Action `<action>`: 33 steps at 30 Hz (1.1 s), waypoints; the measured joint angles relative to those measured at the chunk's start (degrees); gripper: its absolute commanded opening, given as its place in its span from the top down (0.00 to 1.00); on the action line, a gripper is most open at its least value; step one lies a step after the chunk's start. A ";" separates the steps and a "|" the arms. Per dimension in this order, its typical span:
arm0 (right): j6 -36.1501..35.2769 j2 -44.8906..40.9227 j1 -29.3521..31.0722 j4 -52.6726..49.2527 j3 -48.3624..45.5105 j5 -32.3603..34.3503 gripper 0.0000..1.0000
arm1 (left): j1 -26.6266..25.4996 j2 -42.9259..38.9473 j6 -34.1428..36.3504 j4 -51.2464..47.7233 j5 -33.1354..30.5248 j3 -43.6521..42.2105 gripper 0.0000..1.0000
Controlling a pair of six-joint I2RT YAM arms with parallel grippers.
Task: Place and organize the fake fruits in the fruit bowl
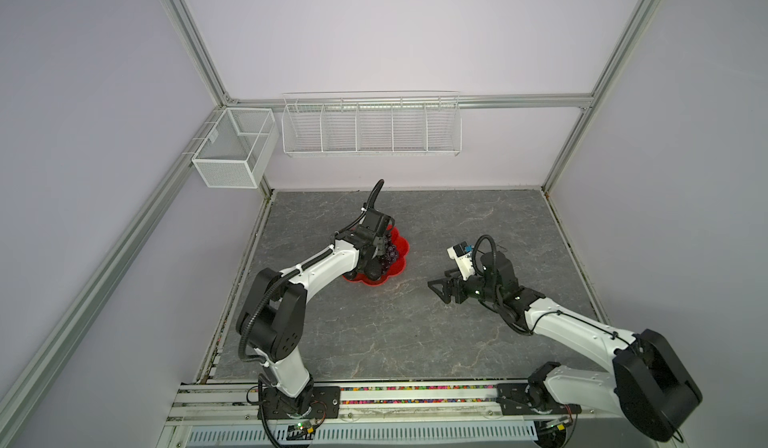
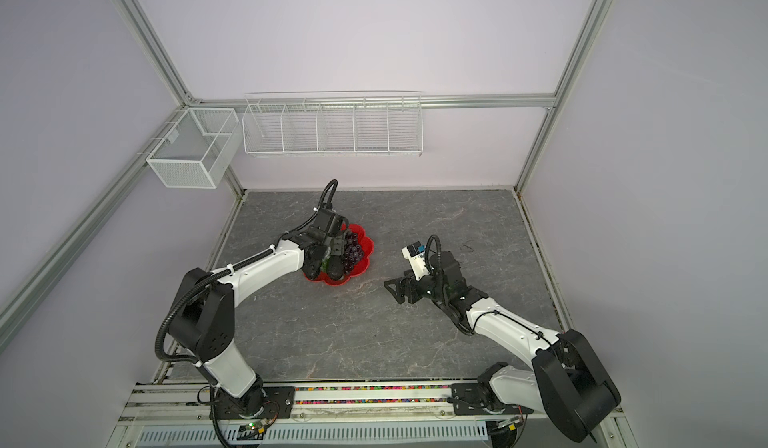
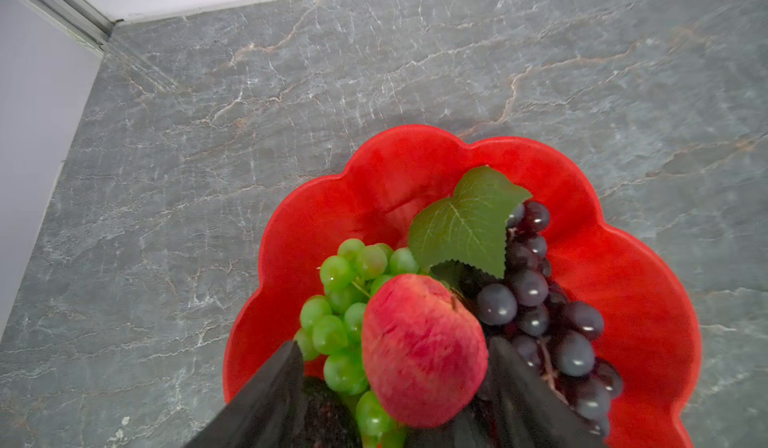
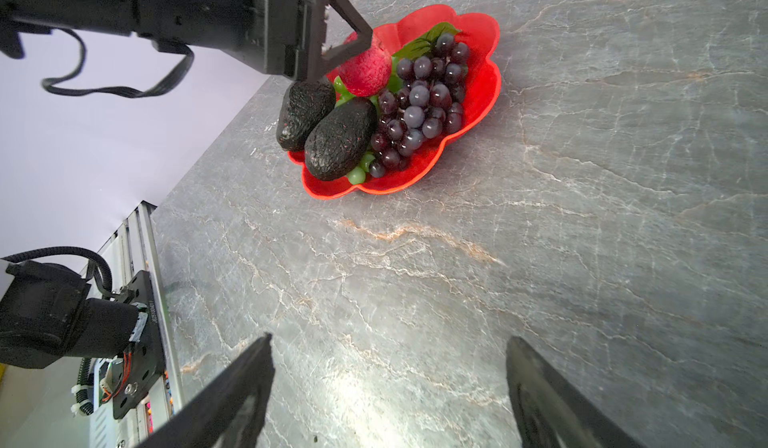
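the left gripper [image 3: 395,342] hangs over the bowl with its two black fingers [image 3: 274,387] spread to either side of the small red-pink round fake fruit [image 3: 424,367]. green grapes show through the gap between one finger and the fruit, so the jaws look parted wider than the fruit and not clamping it. in the right wrist view a fingertip sits right at the top of the fruit, and i cannot tell whether it touches. the fruit rests on the pile inside the shallow glossy red plastic bowl with the scalloped petal rim [image 3: 648,308], between the green plastic grape bunch [image 3: 345,300] and the dark purple plastic grape bunch [image 3: 536,300], whose green cloth leaf [image 3: 465,221] lies toward the bowl's far wall. two dark bumpy avocado-like ovals [image 4: 305,113] [image 4: 340,138] lie side by side at the bowl's near edge, and one seems to hang out over the rim. the bowl stands on the grey marbled table [image 3: 291,113], left of the middle in both top views. the right gripper [image 4: 390,338] is well apart from it, jaws wide and holding nothing, over bare table. no fruit lies loose on the table in any view, so placing looks done. what seems left is for the left arm to clear the fruit and perhaps nudge the overhanging oval inward. the white wire baskets [image 1: 370,127] on the back wall hold nothing visible.
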 measured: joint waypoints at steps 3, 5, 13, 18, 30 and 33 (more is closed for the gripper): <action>0.00 -0.02 0.02 0.13 0.00 0.00 0.11 | 0.00 -3.61 0.22 0.87 0.04 -1.73 0.29; 0.00 -0.35 0.00 0.26 -0.20 0.02 0.11 | 0.00 -6.05 0.61 2.40 0.28 -3.45 0.29; 0.07 -5.22 -2.82 0.20 -2.91 1.62 0.11 | 0.76 -24.22 4.13 15.04 2.91 -22.21 0.26; 1.14 -14.08 -8.72 -1.11 -6.73 10.54 0.11 | 7.06 -34.75 5.25 17.81 -3.34 -30.10 0.01; -4.94 -45.48 -13.51 -9.40 -15.93 55.06 0.11 | 15.91 -47.98 4.09 31.30 -31.36 -53.37 0.01; -5.44 -45.13 -13.86 -11.98 -15.89 57.53 0.11 | 17.09 -46.95 4.37 34.60 -33.20 -55.49 0.01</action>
